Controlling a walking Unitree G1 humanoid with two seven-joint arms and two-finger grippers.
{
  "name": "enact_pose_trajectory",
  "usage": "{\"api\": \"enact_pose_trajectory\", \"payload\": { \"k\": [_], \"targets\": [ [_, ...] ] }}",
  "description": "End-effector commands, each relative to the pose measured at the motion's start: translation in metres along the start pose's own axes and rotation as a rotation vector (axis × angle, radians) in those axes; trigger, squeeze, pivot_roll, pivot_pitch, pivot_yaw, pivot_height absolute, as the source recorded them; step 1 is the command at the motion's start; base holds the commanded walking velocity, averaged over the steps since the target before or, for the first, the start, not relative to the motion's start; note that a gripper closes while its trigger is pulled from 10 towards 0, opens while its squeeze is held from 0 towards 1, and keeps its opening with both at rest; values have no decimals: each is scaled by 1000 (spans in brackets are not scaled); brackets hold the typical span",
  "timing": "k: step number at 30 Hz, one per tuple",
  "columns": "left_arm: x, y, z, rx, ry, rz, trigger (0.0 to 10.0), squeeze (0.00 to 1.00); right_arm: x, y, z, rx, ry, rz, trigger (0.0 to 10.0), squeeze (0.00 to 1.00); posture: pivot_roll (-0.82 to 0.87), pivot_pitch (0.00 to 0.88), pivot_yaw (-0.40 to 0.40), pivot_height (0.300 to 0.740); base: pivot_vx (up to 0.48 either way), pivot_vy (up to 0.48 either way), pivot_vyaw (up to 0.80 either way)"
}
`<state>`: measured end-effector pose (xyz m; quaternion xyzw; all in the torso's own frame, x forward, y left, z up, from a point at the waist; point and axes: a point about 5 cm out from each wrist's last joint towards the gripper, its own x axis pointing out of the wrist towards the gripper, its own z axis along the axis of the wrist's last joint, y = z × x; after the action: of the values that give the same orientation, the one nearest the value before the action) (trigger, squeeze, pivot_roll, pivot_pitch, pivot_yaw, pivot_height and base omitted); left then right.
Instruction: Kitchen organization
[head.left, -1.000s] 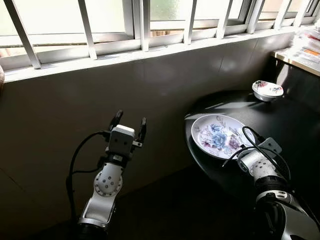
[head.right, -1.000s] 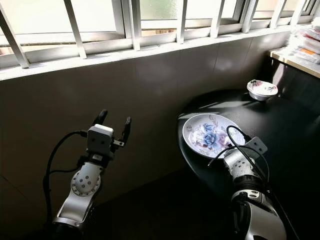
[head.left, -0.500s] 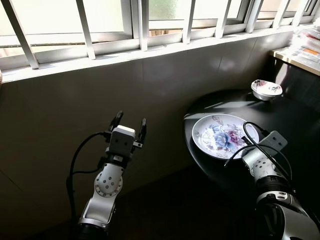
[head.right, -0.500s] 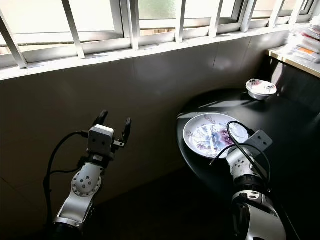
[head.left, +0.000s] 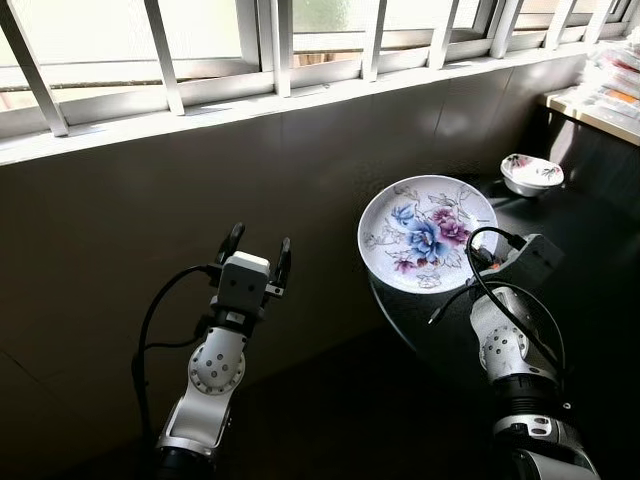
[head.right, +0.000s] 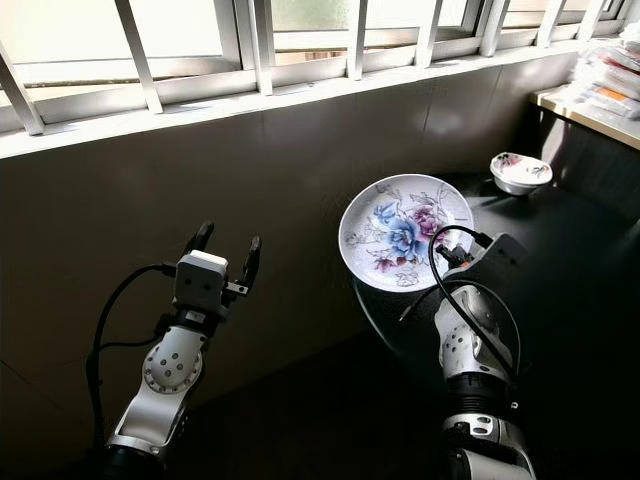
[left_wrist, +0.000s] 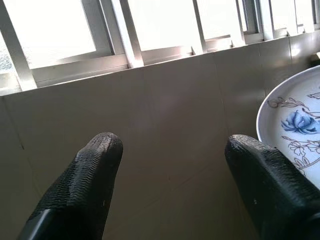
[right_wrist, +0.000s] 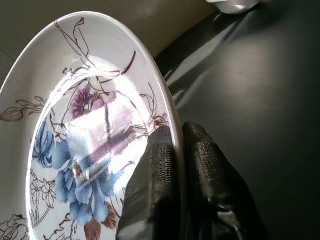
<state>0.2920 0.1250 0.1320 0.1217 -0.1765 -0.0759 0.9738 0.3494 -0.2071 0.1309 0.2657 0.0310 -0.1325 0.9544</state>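
A white plate (head.left: 428, 232) painted with blue and purple flowers is held up off the black table (head.left: 590, 290), tilted with its face toward me. My right gripper (right_wrist: 179, 150) is shut on the plate's (right_wrist: 85, 125) rim, one finger on each side. A small floral bowl (head.left: 531, 174) sits farther back on the table. My left gripper (head.left: 256, 250) stands open in front of the dark wall, holding nothing; its fingers (left_wrist: 87, 175) are wide apart, and the plate's edge (left_wrist: 295, 130) shows beside them.
A barred window (head.left: 270, 50) with a white sill runs along the top of the dark tiled wall (head.left: 150, 210). A shelf with stacked packets (head.left: 610, 85) is at the far right. The floor below the table edge is dark.
My right gripper has lifted the plate off the table and tipped it upright, moving it left and up. The left arm has stayed put.
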Motion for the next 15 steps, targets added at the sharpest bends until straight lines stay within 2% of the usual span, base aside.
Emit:
{"api": "enact_pose_trajectory", "payload": {
  "k": [1, 2, 3, 5, 7, 11, 13, 15],
  "targets": [
    [-2, 0, -4, 5, 14, 0, 10000, 0, -7, 23, 6, -111, -60, 180, 0, 0, 22, 0, -33, 740, 0, 0, 800],
    [-2, 0, -4, 5, 14, 0, 10000, 0, -7, 23, 6, -111, -60, 180, 0, 0, 22, 0, -33, 740, 0, 0, 800],
    [-3, 1, -6, 11, 27, 3, 10000, 0, -13, 32, 3, -186, -70, 263, 0, 0, 22, 0, -33, 740, 0, 0, 800],
    [-3, 1, -6, 16, 34, 4, 10000, 0, -14, 33, 2, -203, -72, 284, 0, 0, 24, 0, -33, 740, 0, 0, 800],
    [-4, 3, -10, 22, 61, 9, 10000, 0, -24, 42, -7, -303, -78, 392, 0, 0, 25, 0, -34, 740, 0, 0, 800],
    [-5, 4, -10, 15, 58, 11, 10000, 0, -31, 48, -13, -335, -66, 470, 0, 0, 28, 0, -34, 740, 0, 0, 800],
    [-6, 5, -10, 16, 62, 14, 10000, 0, -39, 51, -23, -400, -49, 539, 0, 0, 28, 0, -33, 740, 0, 0, 800],
    [-6, 6, -11, 18, 64, 15, 10000, 0, -41, 51, -25, -426, -48, 550, 0, 0, 32, 0, -33, 740, 0, 0, 800]
  ]
}}
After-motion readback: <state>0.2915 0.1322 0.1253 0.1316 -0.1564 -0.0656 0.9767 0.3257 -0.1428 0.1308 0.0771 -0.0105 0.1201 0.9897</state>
